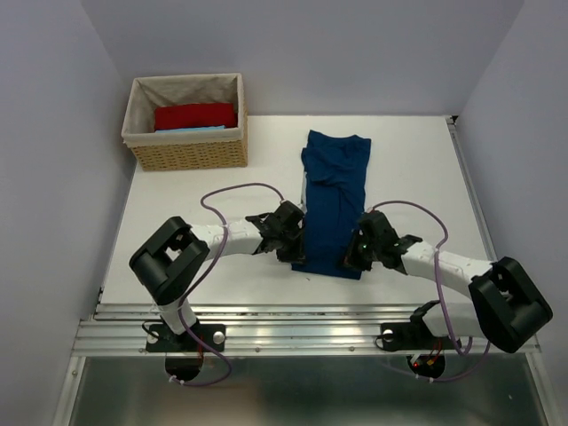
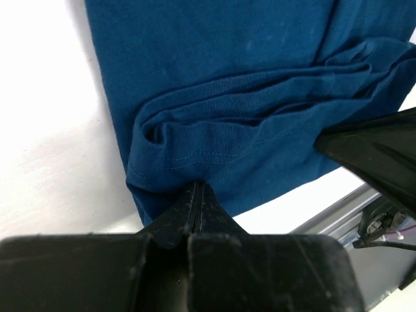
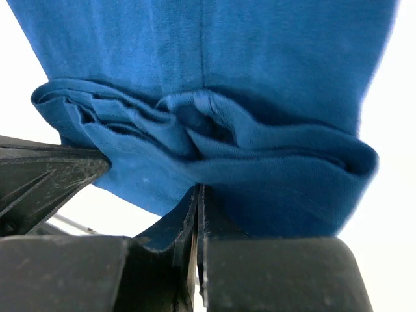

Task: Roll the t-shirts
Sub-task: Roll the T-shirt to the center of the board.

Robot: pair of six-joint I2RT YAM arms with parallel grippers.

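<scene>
A dark navy t-shirt (image 1: 333,191) lies folded into a long strip on the white table (image 1: 417,177), collar end far. Its near end is bunched into a first loose roll, seen in the left wrist view (image 2: 247,123) and the right wrist view (image 3: 214,130). My left gripper (image 1: 297,248) is shut at the roll's left near corner, tips pinched into the hem (image 2: 196,185). My right gripper (image 1: 351,254) is shut at the right near corner, tips in the fold (image 3: 198,188). A red t-shirt (image 1: 195,115) lies in the basket.
A wicker basket (image 1: 186,155) with a cloth liner stands at the far left and also holds a light blue item (image 1: 191,130). A metal rail (image 1: 293,324) runs along the table's near edge. Walls close in on both sides.
</scene>
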